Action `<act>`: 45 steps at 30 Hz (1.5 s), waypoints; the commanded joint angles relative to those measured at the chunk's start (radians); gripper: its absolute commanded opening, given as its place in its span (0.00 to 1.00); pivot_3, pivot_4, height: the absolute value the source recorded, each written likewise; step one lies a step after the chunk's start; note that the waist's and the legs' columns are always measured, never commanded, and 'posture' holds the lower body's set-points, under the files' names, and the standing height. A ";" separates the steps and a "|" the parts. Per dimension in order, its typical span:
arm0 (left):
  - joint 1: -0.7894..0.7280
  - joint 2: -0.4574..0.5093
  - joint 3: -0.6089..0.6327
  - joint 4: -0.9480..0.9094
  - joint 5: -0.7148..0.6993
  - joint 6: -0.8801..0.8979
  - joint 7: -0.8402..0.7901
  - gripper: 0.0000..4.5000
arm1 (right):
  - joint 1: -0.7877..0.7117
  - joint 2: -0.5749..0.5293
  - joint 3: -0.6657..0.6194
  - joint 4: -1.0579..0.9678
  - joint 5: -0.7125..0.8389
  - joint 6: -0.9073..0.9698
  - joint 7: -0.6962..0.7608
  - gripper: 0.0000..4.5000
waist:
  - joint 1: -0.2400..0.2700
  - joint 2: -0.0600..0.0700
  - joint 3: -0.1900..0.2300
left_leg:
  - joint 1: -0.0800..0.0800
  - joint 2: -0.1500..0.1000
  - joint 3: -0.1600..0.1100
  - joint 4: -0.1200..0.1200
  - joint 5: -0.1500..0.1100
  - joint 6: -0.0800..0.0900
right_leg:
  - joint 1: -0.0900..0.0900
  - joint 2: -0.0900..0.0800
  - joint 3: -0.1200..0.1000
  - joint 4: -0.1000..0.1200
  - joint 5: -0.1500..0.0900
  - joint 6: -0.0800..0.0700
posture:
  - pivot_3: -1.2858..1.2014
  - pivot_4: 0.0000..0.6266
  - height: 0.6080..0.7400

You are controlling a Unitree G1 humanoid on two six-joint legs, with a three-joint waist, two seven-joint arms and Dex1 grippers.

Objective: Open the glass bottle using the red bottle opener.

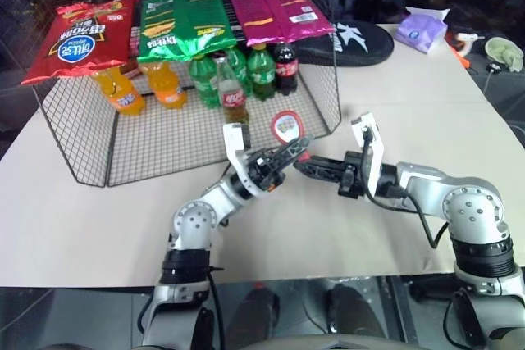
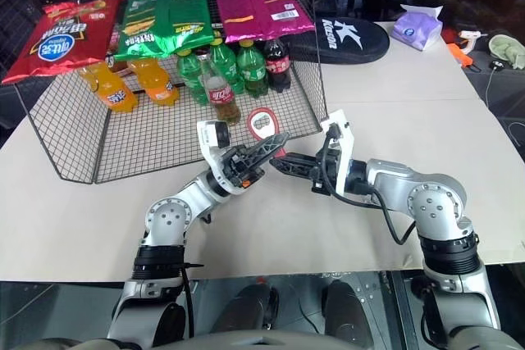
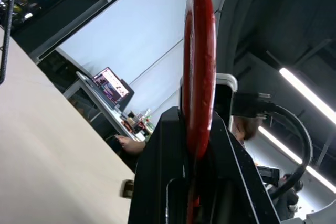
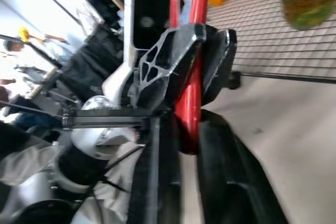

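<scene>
Left eye view: two claws meet at mid-frame over the worktop (image 1: 98, 211), both closed on the red bottle opener (image 3: 199, 77).

A wire basket (image 1: 82, 137) fills the upper left of the frame, with snack bags (image 1: 82, 38) on its top and orange, green and dark bottles inside. The glass bottle (image 1: 233, 92) stands upright at the basket's open front, above the arms, apart from both claws. The left claw (image 1: 287, 153) clamps the opener from the lower left; the right claw (image 1: 302, 166) pinches the same red strip from the right, its fingers (image 4: 220, 166) shut on either side of it.
</scene>
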State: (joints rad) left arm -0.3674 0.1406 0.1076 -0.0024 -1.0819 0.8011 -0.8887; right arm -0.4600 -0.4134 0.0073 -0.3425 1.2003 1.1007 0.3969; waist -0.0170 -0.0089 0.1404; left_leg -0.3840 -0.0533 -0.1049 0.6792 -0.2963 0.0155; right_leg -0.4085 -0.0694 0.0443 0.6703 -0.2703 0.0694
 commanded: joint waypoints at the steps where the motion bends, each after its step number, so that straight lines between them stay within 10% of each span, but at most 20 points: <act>1: -0.002 0.000 -0.010 -0.004 0.028 -0.007 0.013 0.00 | -0.022 0.009 0.006 -0.025 0.005 0.006 0.004 0.02 | 0.000 0.000 0.000 | 0.000 0.000 0.000 0.000 0.000 0.000 | 0.000 0.000 0.000 0.000 0.000 0.000 | 0.52 0.24 1.00; 5: -0.002 -0.006 -0.005 -0.004 0.069 -0.060 0.020 0.00 | -0.015 0.012 0.012 -0.026 -0.008 0.008 0.012 0.02 | 0.000 0.000 0.000 | 0.000 0.000 0.000 0.000 0.000 0.000 | 0.000 0.000 0.000 0.000 0.000 0.000 | 0.52 0.24 1.00; 10: 0.001 -0.001 0.003 -0.032 0.102 -0.087 0.040 0.56 | -0.003 0.027 0.008 -0.020 -0.036 -0.001 0.000 0.00 | 0.000 0.000 0.000 | 0.000 0.000 0.000 0.000 0.000 0.000 | 0.000 0.000 0.000 0.000 0.000 0.000 | 0.52 0.24 1.00; 20: 0.138 0.149 0.086 -0.240 0.131 -0.122 0.105 0.56 | 0.155 -0.010 -0.124 -0.017 -0.184 -0.133 -0.061 0.00 | 0.006 0.001 0.001 | 0.000 0.000 0.000 -0.003 0.000 0.000 | -0.001 -0.001 0.000 -0.002 0.000 0.000 | 0.52 0.24 1.00; 35: -0.092 0.122 0.058 0.202 0.913 -0.950 0.530 0.56 | 0.123 0.054 -0.195 0.136 -0.495 -0.451 -0.095 0.00 | 0.005 0.001 0.001 | 0.000 -0.001 0.001 -0.007 0.000 0.000 | -0.001 -0.001 0.001 -0.005 0.000 0.000 | 0.52 0.24 1.00; 41: -0.138 0.119 0.054 0.299 0.978 -1.048 0.602 0.94 | 0.142 0.068 -0.190 0.126 -0.530 -0.465 -0.086 0.00 | 0.000 0.001 0.001 | -0.002 -0.001 0.001 -0.009 0.000 0.000 | -0.004 -0.001 0.001 -0.007 0.000 0.000 | 0.52 0.24 1.00; 45: -0.172 0.131 0.054 0.369 1.009 -1.044 0.644 0.94 | 0.151 0.074 -0.200 0.109 -0.535 -0.468 -0.094 0.00 | 0.001 0.001 0.001 | -0.002 -0.001 0.001 -0.008 0.000 0.000 | -0.004 -0.001 0.001 -0.006 0.000 0.000 | 0.52 0.24 1.00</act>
State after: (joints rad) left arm -0.5032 0.2547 0.1572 0.3544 -0.0931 -0.2243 -0.2664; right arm -0.3040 -0.3422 -0.1745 -0.1818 0.6668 0.6550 0.3004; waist -0.0164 -0.0081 0.1410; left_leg -0.3864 -0.0543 -0.1035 0.6710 -0.2960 0.0153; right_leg -0.4125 -0.0705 0.0450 0.6645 -0.2702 0.0696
